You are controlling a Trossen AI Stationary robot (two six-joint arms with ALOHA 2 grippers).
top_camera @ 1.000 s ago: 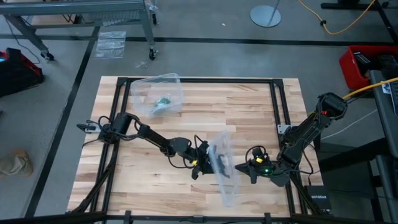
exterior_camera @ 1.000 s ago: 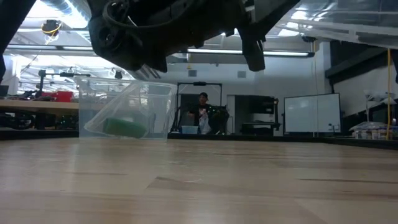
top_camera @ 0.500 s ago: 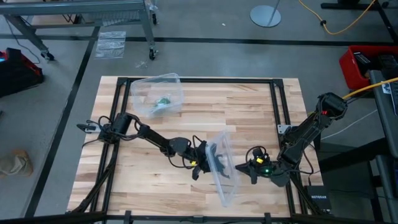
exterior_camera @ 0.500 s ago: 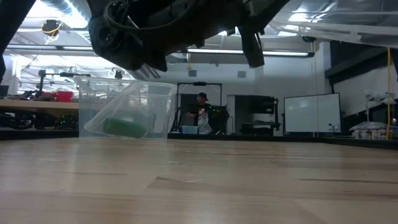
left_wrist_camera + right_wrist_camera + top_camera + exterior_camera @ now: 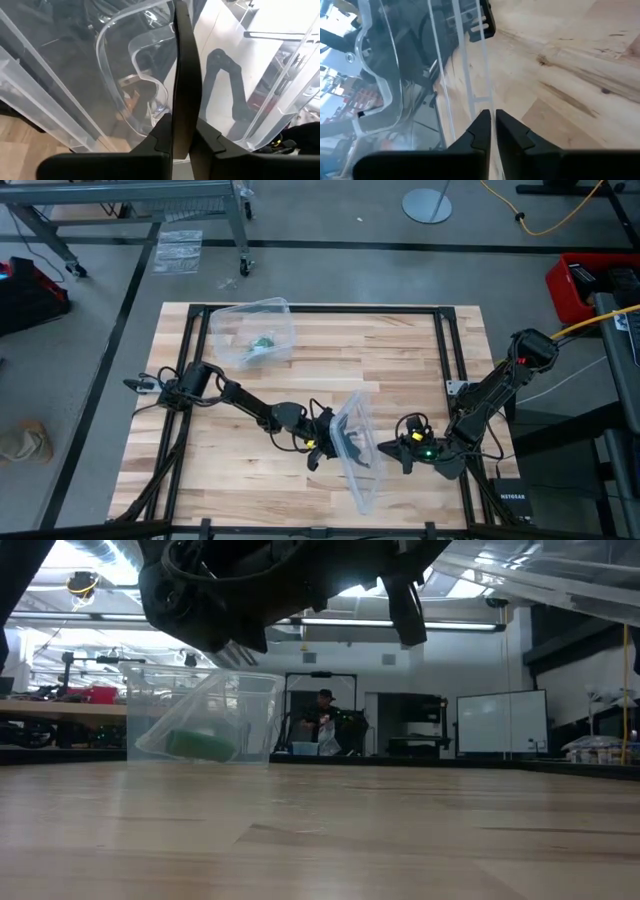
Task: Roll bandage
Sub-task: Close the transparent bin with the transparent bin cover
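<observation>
Resting inside a clear tub (image 5: pixel 255 332) at the table's far left, the bandage (image 5: pixel 262 342) shows as a small green roll. Left gripper (image 5: pixel 330 442) and right gripper (image 5: pixel 385 450) each pinch a clear lid (image 5: pixel 357 455).

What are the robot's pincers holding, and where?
Both hold the clear lid. The left pincer pinches its edge; the right pincer pinches the opposite edge.
</observation>
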